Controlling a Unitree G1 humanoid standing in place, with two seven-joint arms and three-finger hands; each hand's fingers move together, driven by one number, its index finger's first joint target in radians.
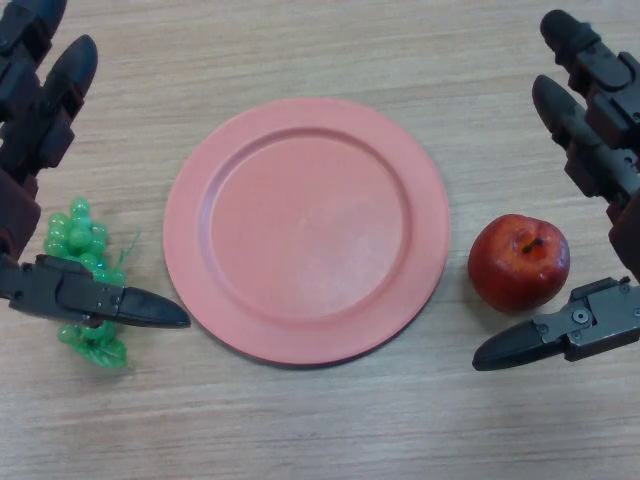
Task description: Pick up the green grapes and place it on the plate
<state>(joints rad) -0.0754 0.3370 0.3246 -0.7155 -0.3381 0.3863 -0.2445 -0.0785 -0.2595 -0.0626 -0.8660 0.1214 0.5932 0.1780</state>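
Observation:
A bunch of green grapes [78, 240] lies on the wooden table at the left, just left of the pink plate [306, 228]. My left hand [40, 110] hangs over the grapes with straight fingers; its thumb [110, 300] crosses the lower part of the bunch. The hand is open and holds nothing. My right hand [600, 110] is open at the right edge, its thumb [545, 340] below a red apple [519, 262].
The red apple sits on the table just right of the plate's rim, between my right hand's fingers and thumb. The plate holds nothing.

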